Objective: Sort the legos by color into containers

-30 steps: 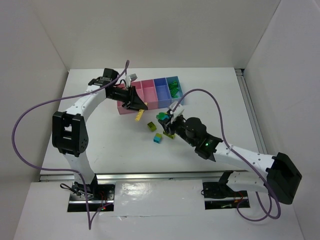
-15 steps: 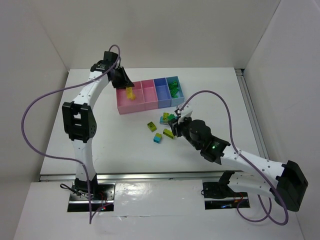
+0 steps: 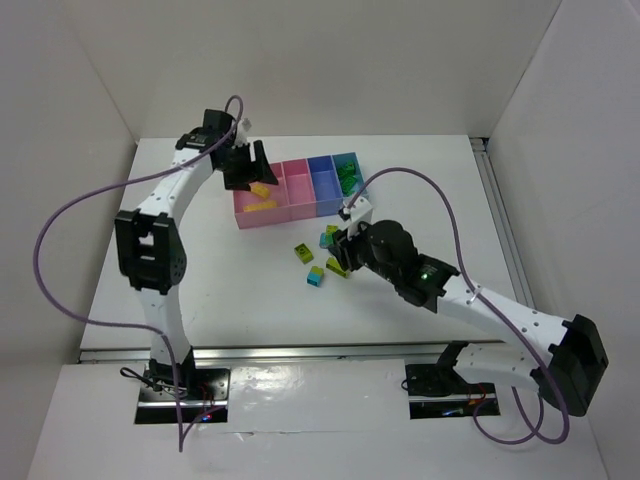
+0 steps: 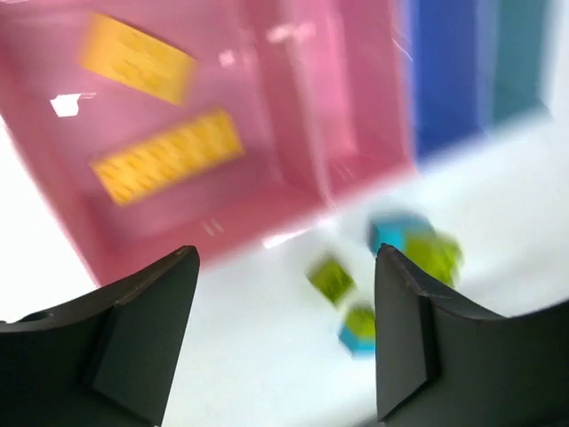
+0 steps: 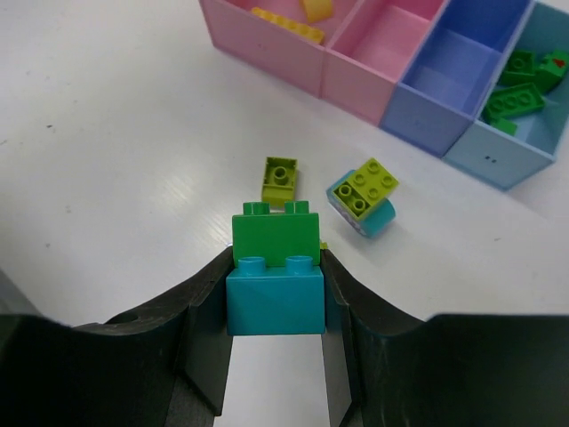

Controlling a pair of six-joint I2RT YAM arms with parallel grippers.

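Top: left gripper [image 3: 247, 170] over wide pink bin [image 3: 258, 220] upper left, right gripper [image 3: 342, 248] high above loose bricks [image 3: 302, 252] mid-frame; left wrist: fingers [image 4: 147, 311] spread, empty, above two yellow bricks [image 4: 167, 156] sorted there; right wrist: clamped on stacked cyan-green brick [image 5: 274, 298], lower centre, already lifted.

Pink wide bin [image 5: 267, 52] and narrower bin [image 5: 378, 55], blue-violet third bin [image 5: 447, 71], light blue rightmost bin [image 5: 496, 158]. Inside the wide one, yellow bricks [image 5: 286, 24]; in the rightmost, dark green bricks [image 5: 511, 100]. On the white table [image 5: 107, 133], a lime brick [image 5: 280, 178]; a cyan brick [image 5: 274, 301] against a green brick [image 5: 276, 236].

Lab: white table [image 3: 230, 300] inside plain white panels [image 3: 320, 60]
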